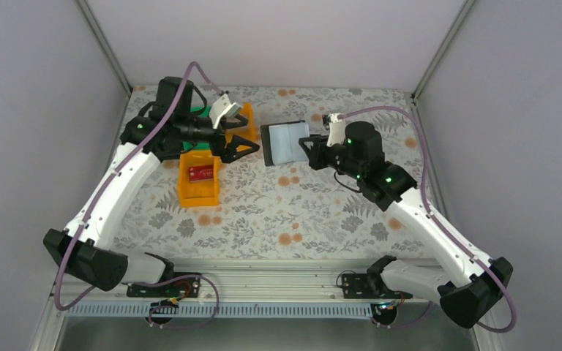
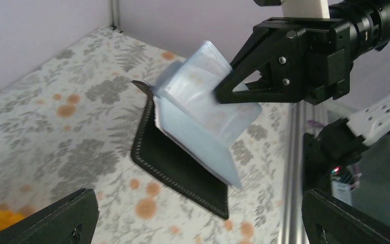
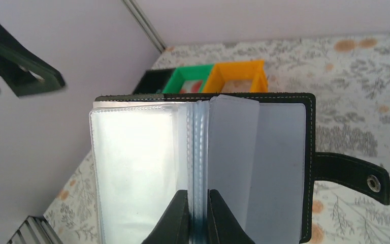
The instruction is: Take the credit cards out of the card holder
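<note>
1. Card holder point(image 1: 285, 142), a black folding wallet with clear pale blue-grey sleeves, hangs open above the floral-patterned desk point(image 1: 300, 212), between my two arms.
2. My right gripper point(image 3: 197, 195) is pinched tight on the middle bundle of sleeves, which fan up off the black cover.
3. My left gripper point(image 1: 247, 143) is spread wide and grips nothing, just left of the holder.
4. A small flat red credit card point(image 1: 201, 172) lies in the near orange plastic tray point(image 1: 197, 191).
5. The holder's black strap tab point(image 3: 355, 175) sticks out sideways.

Matt black stitched card holder point(image 3: 343, 171) holds glossy clear plastic sleeves point(image 3: 132, 168).
</note>
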Robot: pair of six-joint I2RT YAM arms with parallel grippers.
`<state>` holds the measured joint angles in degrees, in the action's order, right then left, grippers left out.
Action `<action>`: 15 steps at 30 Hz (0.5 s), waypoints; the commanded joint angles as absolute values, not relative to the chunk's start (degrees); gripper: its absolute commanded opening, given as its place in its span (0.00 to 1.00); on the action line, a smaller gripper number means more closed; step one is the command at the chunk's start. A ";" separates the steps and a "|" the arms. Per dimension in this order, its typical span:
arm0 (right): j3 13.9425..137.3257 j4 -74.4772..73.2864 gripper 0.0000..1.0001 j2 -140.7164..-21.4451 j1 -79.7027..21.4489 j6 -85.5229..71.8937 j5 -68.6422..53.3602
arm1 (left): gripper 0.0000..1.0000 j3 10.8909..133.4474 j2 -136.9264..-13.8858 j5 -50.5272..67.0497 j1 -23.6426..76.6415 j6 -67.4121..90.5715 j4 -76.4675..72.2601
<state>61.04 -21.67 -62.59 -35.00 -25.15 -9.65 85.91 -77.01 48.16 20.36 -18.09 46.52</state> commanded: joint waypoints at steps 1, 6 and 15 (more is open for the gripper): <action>65.05 -19.06 0.04 -61.77 -35.94 -23.67 -8.86 | 1.00 84.85 -79.15 48.39 24.29 -6.13 41.12; 67.48 -18.65 0.04 -63.75 -36.33 -22.44 -11.19 | 1.00 83.78 -80.46 50.70 25.54 -2.28 36.05; 66.96 -15.71 0.04 -62.70 -36.57 -19.37 -20.62 | 0.78 78.69 -80.00 52.80 25.82 -2.67 30.42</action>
